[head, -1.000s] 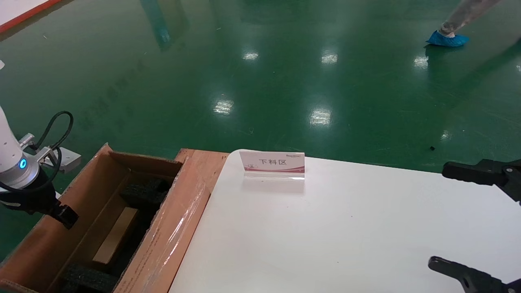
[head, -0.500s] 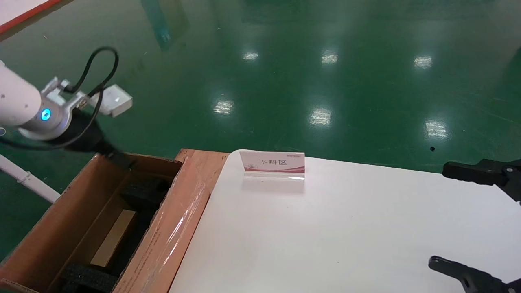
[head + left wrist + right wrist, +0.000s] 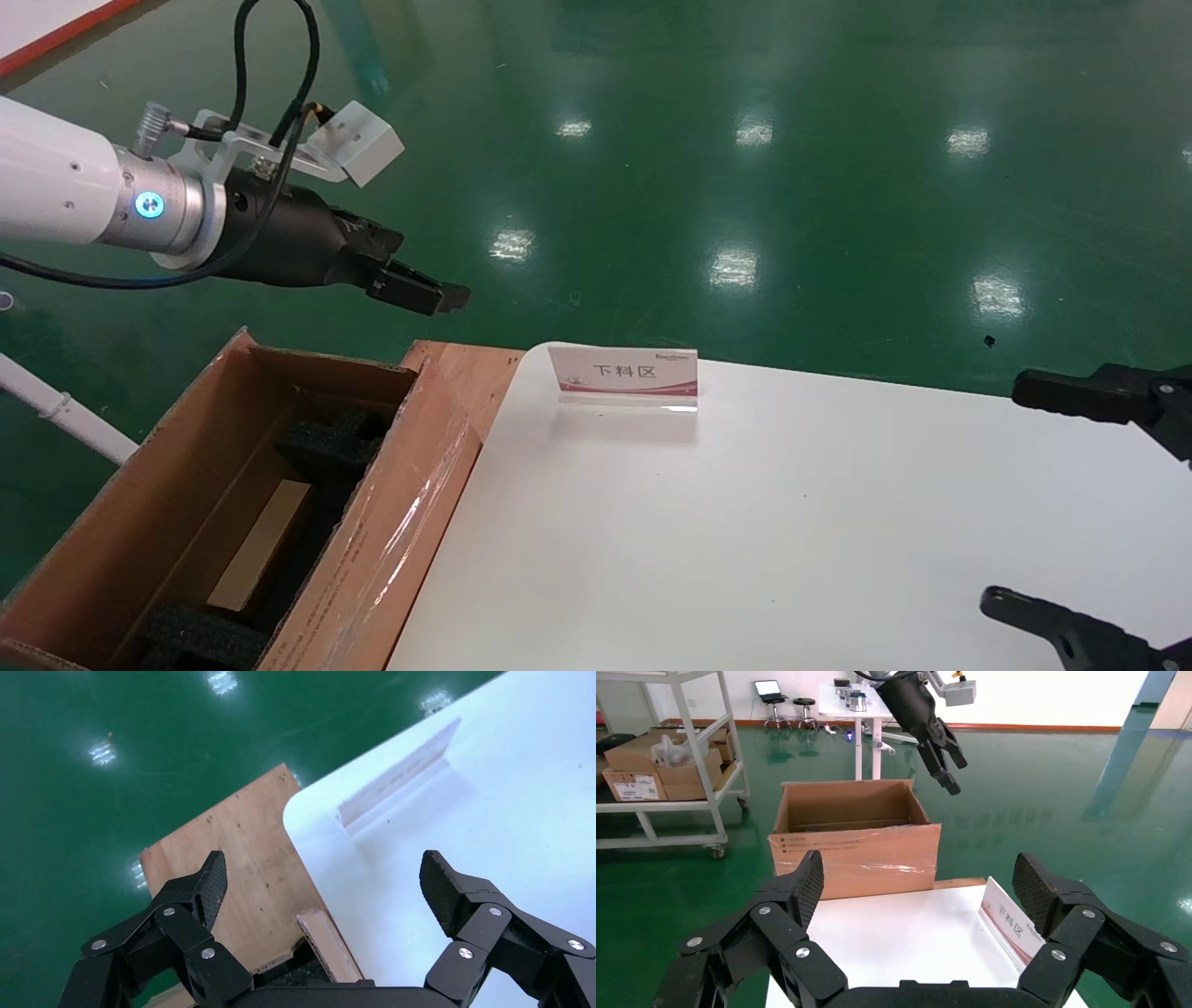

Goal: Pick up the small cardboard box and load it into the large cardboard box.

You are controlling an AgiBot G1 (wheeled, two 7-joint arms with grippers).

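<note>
Small box [image 3: 261, 543] already sits in the big box [image 3: 372, 559], so the left gripper [image 3: 419, 289], wide open and empty, could clip the sign [image 3: 624, 373] swinging over.

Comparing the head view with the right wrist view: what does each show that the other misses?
Only the head view looks into the large cardboard box: the small cardboard box lies inside between black foam padding. Only the right wrist view shows a shelf cart holding cartons, and a desk. Both show the white table, the sign, the open left gripper raised above the carton, and the open right gripper.
</note>
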